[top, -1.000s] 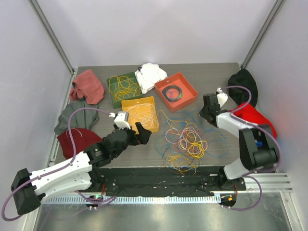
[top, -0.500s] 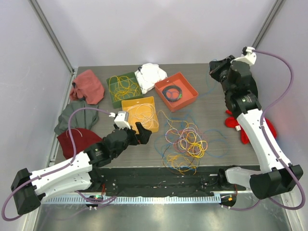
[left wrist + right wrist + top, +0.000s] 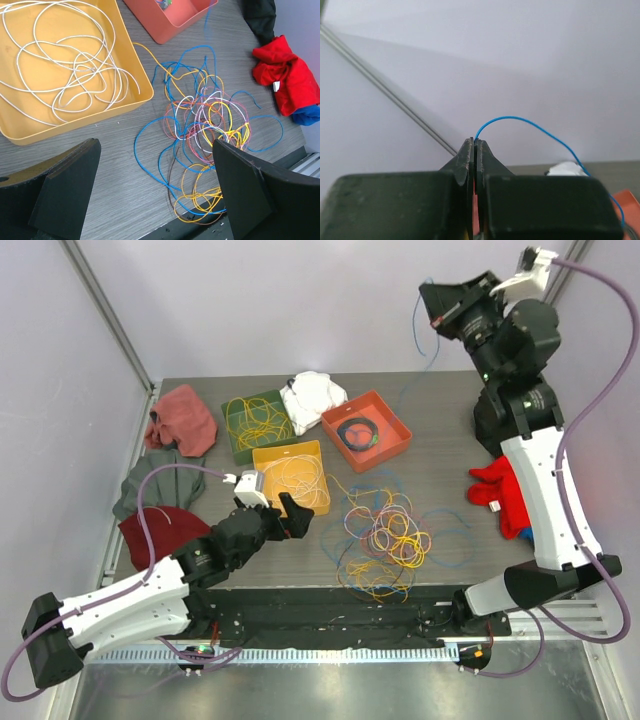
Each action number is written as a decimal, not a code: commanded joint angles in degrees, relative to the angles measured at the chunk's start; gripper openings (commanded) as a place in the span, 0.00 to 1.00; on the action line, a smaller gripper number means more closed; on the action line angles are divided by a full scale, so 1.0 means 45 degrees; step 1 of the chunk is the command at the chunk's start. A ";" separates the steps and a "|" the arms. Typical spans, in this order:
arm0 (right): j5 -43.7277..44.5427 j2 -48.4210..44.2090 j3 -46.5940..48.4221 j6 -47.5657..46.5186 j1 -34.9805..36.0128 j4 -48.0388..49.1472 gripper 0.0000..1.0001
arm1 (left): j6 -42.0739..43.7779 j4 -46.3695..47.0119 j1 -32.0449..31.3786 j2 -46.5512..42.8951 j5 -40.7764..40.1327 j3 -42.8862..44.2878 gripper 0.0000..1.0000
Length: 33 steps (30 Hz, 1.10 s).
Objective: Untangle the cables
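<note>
The cables (image 3: 385, 535) lie in a loose tangle of blue, yellow, pink, white and orange loops on the table's near middle, also filling the left wrist view (image 3: 210, 125). My right gripper (image 3: 428, 300) is raised high at the back right. It is shut (image 3: 475, 142) on one thin blue cable (image 3: 530, 122), which arcs out of the fingertips and hangs down (image 3: 415, 335). My left gripper (image 3: 290, 515) stands wide open (image 3: 156, 150) just left of the tangle, a little above the table, with nothing between its fingers.
A yellow tray (image 3: 285, 447) holds white cables, a green tray (image 3: 280, 405) holds yellow ones, and an orange tray (image 3: 393, 412) holds a dark coil. Cloths lie around: pink (image 3: 185, 418), white (image 3: 312, 395), grey (image 3: 150, 480), dark red (image 3: 150, 530), red (image 3: 510, 490).
My right arm has swung from low over the table's right side up high toward the back, lifting the blue cable with it. The left arm has stayed still.
</note>
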 commanded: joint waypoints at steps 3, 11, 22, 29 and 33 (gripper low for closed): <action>-0.1512 0.0061 0.3395 0.0309 0.0264 0.0443 0.01 | 0.0222 0.1009 -0.0005 0.0163 -0.0500 0.0397 1.00; -0.1707 -0.0877 0.3048 0.0583 0.0343 0.0756 0.01 | 0.1179 0.2375 -0.0005 0.0768 -0.0949 0.1139 1.00; -0.1434 -0.0762 0.1719 0.0192 0.0343 0.0931 0.01 | 0.1200 0.2026 -0.0005 0.0674 -0.0695 0.1649 1.00; -0.1356 0.0078 0.1758 0.0094 0.0343 0.0990 0.01 | 0.0750 0.1362 -0.0024 -0.0635 -0.0890 0.0867 1.00; -0.1375 0.0683 0.1856 0.0075 0.0362 0.1087 0.01 | 0.0731 0.1030 -0.0005 -0.1008 -0.1066 0.0671 1.00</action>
